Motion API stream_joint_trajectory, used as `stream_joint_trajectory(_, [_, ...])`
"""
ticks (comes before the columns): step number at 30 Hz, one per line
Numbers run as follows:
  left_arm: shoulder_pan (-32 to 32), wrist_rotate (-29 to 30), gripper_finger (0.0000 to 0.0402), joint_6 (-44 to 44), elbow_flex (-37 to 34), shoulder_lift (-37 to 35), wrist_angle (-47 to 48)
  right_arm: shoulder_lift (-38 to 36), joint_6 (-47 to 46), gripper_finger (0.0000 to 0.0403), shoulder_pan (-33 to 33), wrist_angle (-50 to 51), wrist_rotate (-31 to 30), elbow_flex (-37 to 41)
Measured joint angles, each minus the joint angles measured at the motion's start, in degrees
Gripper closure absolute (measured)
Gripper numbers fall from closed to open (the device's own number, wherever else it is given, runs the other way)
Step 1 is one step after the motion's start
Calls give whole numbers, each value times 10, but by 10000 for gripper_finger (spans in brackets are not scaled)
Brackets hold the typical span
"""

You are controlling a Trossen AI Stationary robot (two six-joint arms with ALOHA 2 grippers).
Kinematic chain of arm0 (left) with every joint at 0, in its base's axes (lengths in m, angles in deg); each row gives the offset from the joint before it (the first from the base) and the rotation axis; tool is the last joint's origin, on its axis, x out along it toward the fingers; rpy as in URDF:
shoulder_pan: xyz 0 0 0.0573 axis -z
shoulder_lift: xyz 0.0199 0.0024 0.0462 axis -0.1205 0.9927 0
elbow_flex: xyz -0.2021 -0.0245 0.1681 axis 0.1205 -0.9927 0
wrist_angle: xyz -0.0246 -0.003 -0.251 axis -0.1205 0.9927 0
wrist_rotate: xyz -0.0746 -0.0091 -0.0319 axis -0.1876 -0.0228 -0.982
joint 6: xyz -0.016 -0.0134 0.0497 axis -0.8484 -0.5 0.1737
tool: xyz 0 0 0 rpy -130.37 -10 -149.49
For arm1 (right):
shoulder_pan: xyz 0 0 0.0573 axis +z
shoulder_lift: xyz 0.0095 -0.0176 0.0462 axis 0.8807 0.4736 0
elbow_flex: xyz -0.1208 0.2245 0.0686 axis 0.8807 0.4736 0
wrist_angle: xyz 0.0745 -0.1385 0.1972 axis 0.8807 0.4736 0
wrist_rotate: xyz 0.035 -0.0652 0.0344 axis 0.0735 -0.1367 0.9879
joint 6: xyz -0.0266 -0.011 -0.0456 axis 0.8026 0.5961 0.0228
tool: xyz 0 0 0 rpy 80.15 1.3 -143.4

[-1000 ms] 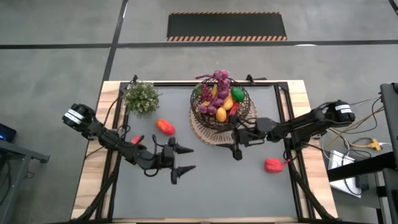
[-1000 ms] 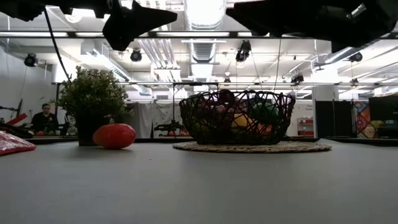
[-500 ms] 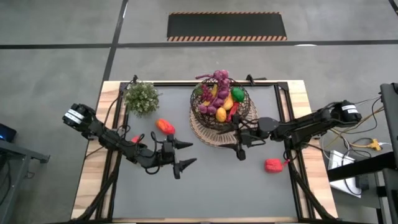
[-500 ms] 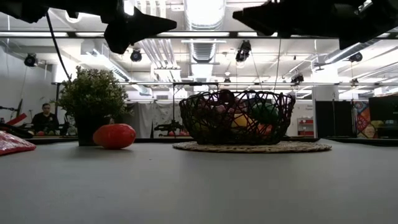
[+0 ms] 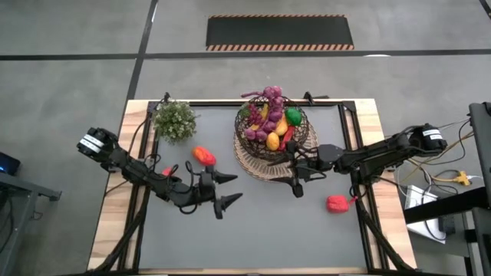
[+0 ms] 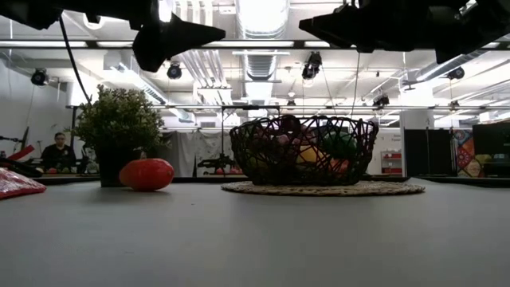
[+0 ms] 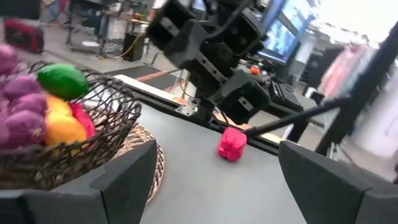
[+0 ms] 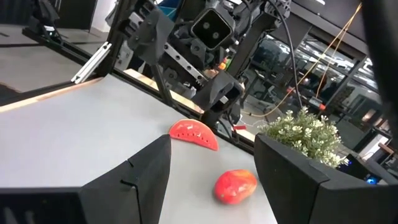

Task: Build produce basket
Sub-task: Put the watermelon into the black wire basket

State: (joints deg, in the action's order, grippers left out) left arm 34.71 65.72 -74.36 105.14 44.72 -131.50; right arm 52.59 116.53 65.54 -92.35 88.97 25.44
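Note:
The dark wire basket point(image 5: 275, 129) stands on a round woven mat point(image 5: 253, 165) at the table's far middle. It holds purple grapes, a green lime point(image 7: 62, 81) and yellow and red pieces. On the table lie an orange-red fruit point(image 5: 203, 156), a watermelon slice point(image 8: 194, 134) and a red toy fruit point(image 5: 337, 203). My left gripper point(image 5: 228, 191) hovers open over the table left of the mat, pointing level toward the right. My right gripper point(image 5: 294, 179) hovers open by the mat's near right edge, pointing left. Neither has anything between its fingers.
A small bushy green plant point(image 5: 175, 120) stands at the far left, beside the orange-red fruit. A dark frame runs around the grey table top. Open table lies between the grippers and the near edge.
My left gripper has turned a little at the wrist without leaving its place, so its fingertips stand slightly nearer the mat. My right gripper has tipped slightly and otherwise kept its place. The produce and the basket have not moved.

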Motion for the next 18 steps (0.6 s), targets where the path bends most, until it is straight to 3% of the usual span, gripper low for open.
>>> stream_joint_trajectory(4, [0,36,84,-116,2,-2,63,0,0,188,0,4,0,0])
stream_joint_trajectory(7, [0,44,84,-264,12,-23,223,0,-2,188,-1,10,-4,0])
stream_joint_trajectory(11, [0,41,84,-520,53,-46,511,0,-1,188,-1,22,-29,0])
stream_joint_trajectory(15, [-3,-12,84,-716,114,-46,779,0,0,188,-1,21,-35,0])
stream_joint_trajectory(18, [-11,-99,84,-834,146,-31,971,0,2,188,-1,22,-34,-1])
